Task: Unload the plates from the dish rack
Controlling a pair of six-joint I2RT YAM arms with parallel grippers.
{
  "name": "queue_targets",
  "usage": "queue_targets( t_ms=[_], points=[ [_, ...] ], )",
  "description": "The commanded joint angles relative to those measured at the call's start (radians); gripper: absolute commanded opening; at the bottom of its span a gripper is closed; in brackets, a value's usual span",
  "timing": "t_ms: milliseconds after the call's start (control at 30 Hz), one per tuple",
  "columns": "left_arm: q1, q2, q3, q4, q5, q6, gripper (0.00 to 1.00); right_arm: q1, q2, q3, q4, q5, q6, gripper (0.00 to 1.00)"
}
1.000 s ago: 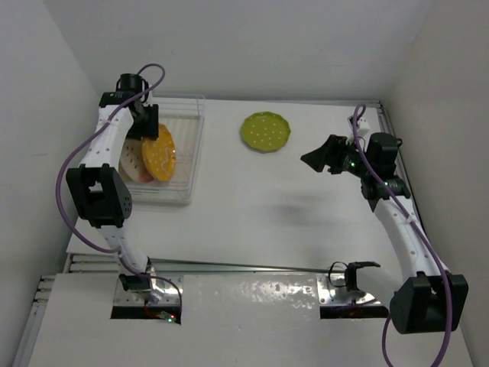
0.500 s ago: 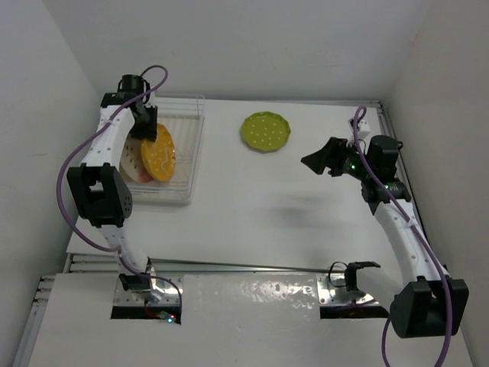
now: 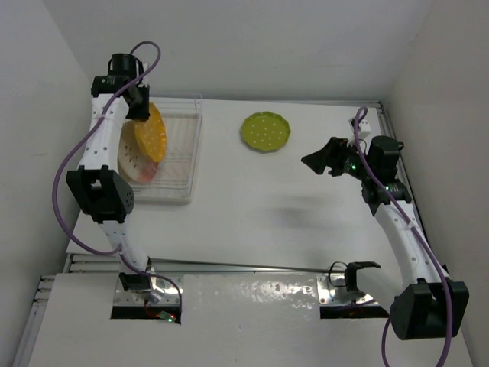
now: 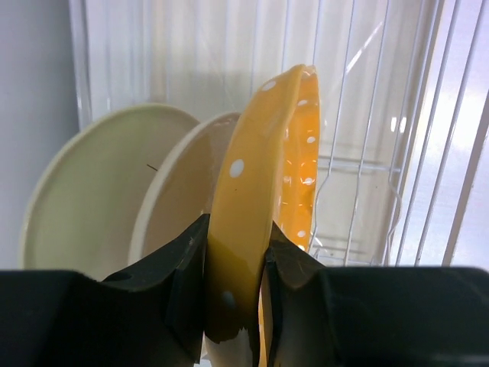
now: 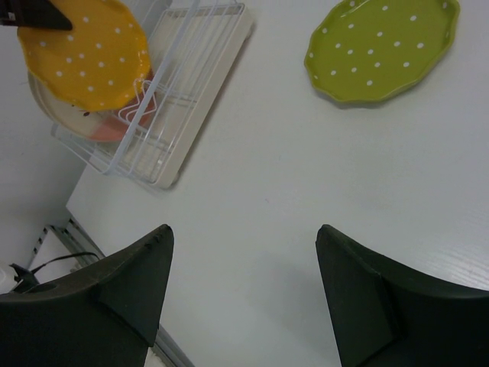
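My left gripper (image 3: 139, 107) is shut on the rim of the orange plate with white dots (image 3: 150, 131), holding it on edge above the dish rack (image 3: 180, 164). In the left wrist view the orange plate (image 4: 263, 199) is pinched between my fingers, with the cream-and-pink plate (image 4: 179, 191) and the pale green-cream plate (image 4: 99, 195) standing behind it. The two show in the rack in the top view (image 3: 131, 160). The lime green plate (image 3: 266, 131) lies flat on the table, also seen in the right wrist view (image 5: 382, 47). My right gripper (image 3: 313, 160) is open and empty above the table.
The rack sits at the table's far left, close to the left wall (image 3: 46, 115). The right wrist view shows the rack (image 5: 187, 84) with its wire slots. A metal rail (image 3: 252, 267) runs along the table's near edge.
My left gripper has lifted the orange plate up and back out of its slot, toward the rack's far left. The right arm has barely moved.
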Motion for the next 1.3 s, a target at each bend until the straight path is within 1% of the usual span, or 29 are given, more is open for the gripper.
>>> queue_targets(
  t_ms=[0, 67, 133, 233, 267, 400, 567, 667, 700, 733, 800, 833, 867, 900, 933, 967, 1000, 1033, 1133, 1167, 1200, 1267],
  points=[
    [-0.029, -0.101, 0.012, 0.149, -0.089, 0.019, 0.0, 0.006, -0.005, -0.001, 0.061, -0.004, -0.013, 0.75],
    [-0.04, -0.108, -0.023, 0.182, -0.121, 0.031, 0.0, 0.006, 0.0, 0.004, 0.067, -0.007, -0.013, 0.75],
    [-0.048, -0.108, -0.027, 0.195, -0.152, 0.04, 0.0, 0.006, 0.003, 0.008, 0.068, -0.01, -0.012, 0.75],
    [-0.08, -0.108, 0.045, 0.238, -0.229, 0.074, 0.0, 0.005, 0.004, 0.013, 0.065, -0.01, -0.018, 0.75],
    [-0.098, -0.109, 0.094, 0.251, -0.256, 0.094, 0.0, 0.005, 0.006, 0.01, 0.065, -0.01, -0.018, 0.75],
    [-0.146, -0.115, 0.156, 0.31, -0.286, 0.108, 0.0, 0.006, 0.011, -0.001, 0.072, -0.016, 0.005, 0.74],
    [-0.192, -0.121, 0.161, 0.35, -0.286, 0.07, 0.0, 0.006, 0.0, -0.015, 0.096, -0.013, 0.011, 0.74],
    [-0.198, -0.123, 0.161, 0.371, -0.203, -0.001, 0.0, 0.005, -0.003, -0.022, 0.101, -0.01, 0.008, 0.74],
    [-0.197, -0.121, 0.156, 0.382, -0.121, -0.025, 0.0, 0.005, 0.0, -0.026, 0.11, -0.011, 0.019, 0.74],
    [-0.198, -0.117, 0.144, 0.414, -0.021, -0.083, 0.0, 0.005, 0.001, -0.035, 0.14, -0.013, 0.031, 0.74],
    [-0.209, -0.083, 0.145, 0.472, 0.076, -0.143, 0.0, 0.006, 0.012, -0.049, 0.188, -0.025, 0.083, 0.74],
    [-0.216, -0.063, 0.154, 0.492, 0.122, -0.207, 0.0, 0.006, 0.017, -0.062, 0.214, -0.03, 0.105, 0.74],
    [-0.235, -0.039, 0.183, 0.512, 0.215, -0.235, 0.0, 0.006, 0.023, -0.067, 0.261, -0.034, 0.143, 0.74],
    [-0.244, -0.016, 0.2, 0.556, 0.254, -0.268, 0.0, 0.005, 0.037, -0.07, 0.281, -0.041, 0.16, 0.74],
    [-0.249, 0.031, 0.219, 0.589, 0.292, -0.332, 0.0, 0.006, 0.044, -0.069, 0.292, -0.042, 0.171, 0.74],
    [-0.261, 0.055, 0.22, 0.622, 0.324, -0.36, 0.0, 0.006, 0.052, -0.065, 0.302, -0.044, 0.179, 0.73],
    [-0.267, 0.076, 0.22, 0.693, 0.364, -0.389, 0.0, 0.005, 0.064, -0.061, 0.302, -0.044, 0.186, 0.73],
    [-0.272, 0.117, 0.222, 0.724, 0.375, -0.435, 0.0, 0.006, 0.069, -0.055, 0.299, -0.044, 0.188, 0.73],
    [-0.293, 0.199, 0.23, 0.822, 0.411, -0.51, 0.0, 0.006, 0.07, -0.052, 0.286, -0.041, 0.186, 0.73],
    [-0.301, 0.217, 0.228, 0.848, 0.433, -0.53, 0.0, 0.005, 0.067, -0.055, 0.276, -0.038, 0.18, 0.73],
    [-0.304, 0.237, 0.227, 0.909, 0.452, -0.553, 0.0, 0.005, 0.066, -0.055, 0.268, -0.036, 0.177, 0.73],
    [-0.31, 0.297, 0.216, 0.986, 0.51, -0.633, 0.0, 0.006, 0.061, -0.059, 0.247, -0.03, 0.166, 0.74]
  ],
)
